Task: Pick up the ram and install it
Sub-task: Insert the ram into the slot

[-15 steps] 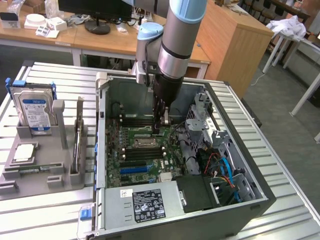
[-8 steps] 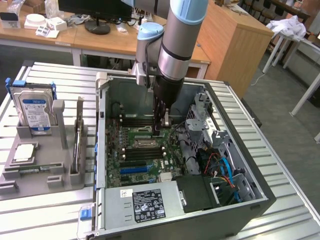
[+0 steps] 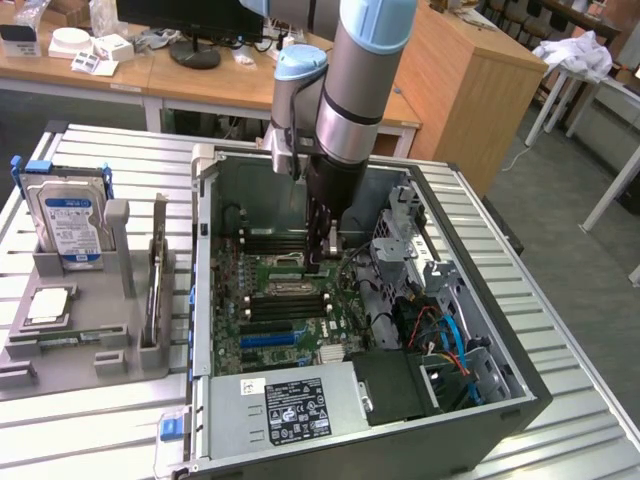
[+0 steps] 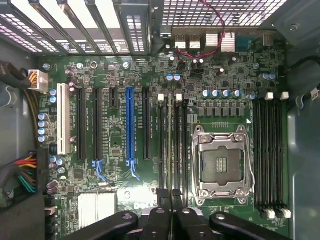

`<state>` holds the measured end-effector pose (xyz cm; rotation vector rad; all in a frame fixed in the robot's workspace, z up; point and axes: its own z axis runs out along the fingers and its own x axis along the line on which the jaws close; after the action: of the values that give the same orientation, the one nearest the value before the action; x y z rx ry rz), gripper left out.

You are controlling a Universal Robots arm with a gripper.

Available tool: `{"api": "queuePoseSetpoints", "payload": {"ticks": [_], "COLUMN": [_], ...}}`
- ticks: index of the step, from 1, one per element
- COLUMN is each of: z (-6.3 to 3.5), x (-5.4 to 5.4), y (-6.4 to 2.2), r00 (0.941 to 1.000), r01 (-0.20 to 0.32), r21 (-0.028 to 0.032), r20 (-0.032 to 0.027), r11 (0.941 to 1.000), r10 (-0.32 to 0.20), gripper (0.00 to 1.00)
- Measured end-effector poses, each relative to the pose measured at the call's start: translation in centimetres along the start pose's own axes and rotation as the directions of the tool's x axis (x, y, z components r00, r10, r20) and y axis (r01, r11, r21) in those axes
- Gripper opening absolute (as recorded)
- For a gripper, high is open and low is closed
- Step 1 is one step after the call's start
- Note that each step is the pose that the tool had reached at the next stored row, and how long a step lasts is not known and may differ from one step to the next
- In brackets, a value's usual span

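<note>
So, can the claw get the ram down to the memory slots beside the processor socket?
Likely yes: the claw, shut on the ram, holds it edge-on right over the memory slots, and no cable lies between.

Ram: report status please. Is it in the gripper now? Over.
Gripper shut on ram, low inside computer case. Ram edge-on over memory slots, beside open processor socket; seating unclear. Slots unobstructed.

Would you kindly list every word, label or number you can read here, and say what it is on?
No text here can be read for certain.
Blue label on the hard drive: print too small to read.
Sticker on the power supply: blurred, unreadable.
White lettering on the motherboard: too small to read.
</note>
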<state>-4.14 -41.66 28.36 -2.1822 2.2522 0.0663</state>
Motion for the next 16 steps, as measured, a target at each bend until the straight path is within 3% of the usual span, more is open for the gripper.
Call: {"api": "queuePoseSetpoints", "payload": {"ticks": [16], "z": [1.61], "x": [0.2], "y": [-0.05], "r00": [1.0], "r01": [0.0], "r21": [0.0], "r20": [0.0], "r11": [1.0], "r10": [0.0], "gripper": [0.12]}}
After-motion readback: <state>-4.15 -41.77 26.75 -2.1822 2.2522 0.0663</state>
